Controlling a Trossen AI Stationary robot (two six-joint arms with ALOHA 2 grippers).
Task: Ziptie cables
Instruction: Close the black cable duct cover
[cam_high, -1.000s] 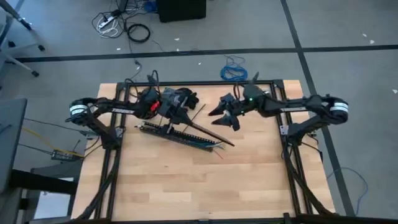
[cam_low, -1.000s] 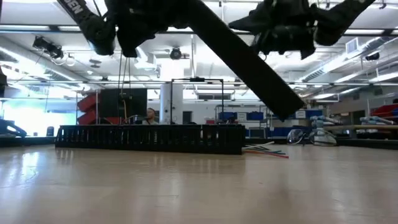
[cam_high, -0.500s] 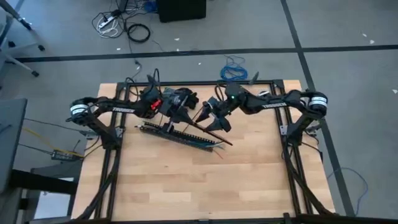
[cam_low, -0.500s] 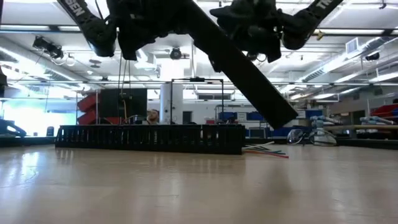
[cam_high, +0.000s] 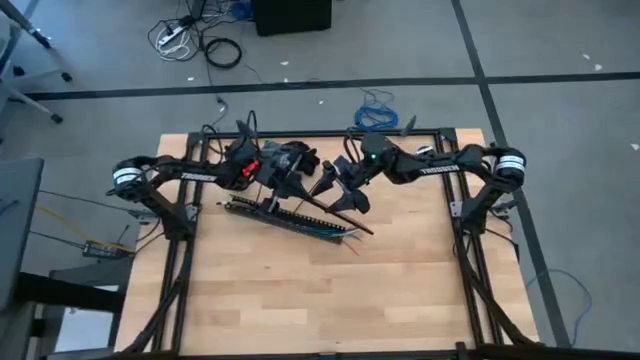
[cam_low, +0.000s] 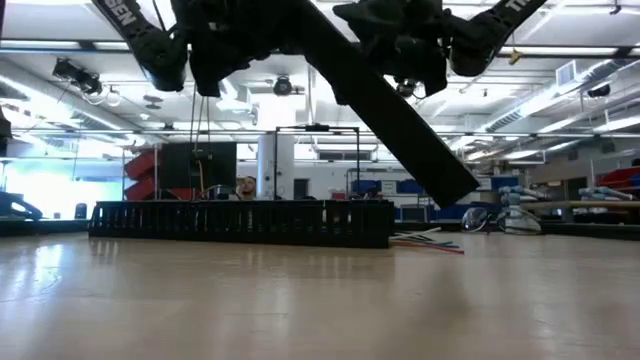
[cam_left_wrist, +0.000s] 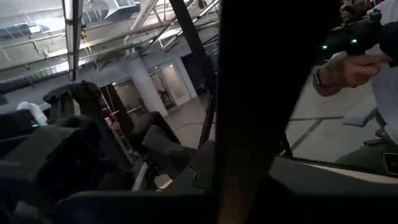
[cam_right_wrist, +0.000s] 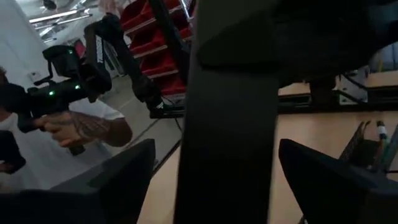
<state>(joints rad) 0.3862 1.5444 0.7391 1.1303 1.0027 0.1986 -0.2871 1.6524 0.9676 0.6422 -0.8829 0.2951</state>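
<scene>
A long flat black strip (cam_high: 340, 213) slants down through the air from my left gripper (cam_high: 300, 184), which is shut on its upper end. My right gripper (cam_high: 338, 190) is open, and its two fingers (cam_right_wrist: 112, 180) stand on either side of the strip (cam_right_wrist: 224, 124) without touching it. Below them a black toothed channel (cam_high: 285, 215) lies on the wooden table. The thin cables (cam_low: 430, 240) stick out of the channel's right end (cam_high: 350, 238) onto the table. My left gripper holds the black strip by its upper end (cam_high: 308, 194); the gripper's own body hides the fingers' place on it. The strip (cam_low: 390, 100) runs down and toward the table's right, and its free end (cam_low: 465, 190) hangs clear of the tabletop.
A black frame (cam_high: 300, 133) borders the table's far edge. A blue coiled cable (cam_high: 378, 108) lies on the floor beyond it. A person's hand with a dark device (cam_left_wrist: 348, 65) shows in the room behind. Bare wood (cam_high: 320, 290) fills the near half of the table.
My right gripper has moved toward the table's left, to the raised strip, and its open fingers now stand on either side of it. The strip and my left gripper have kept still.
</scene>
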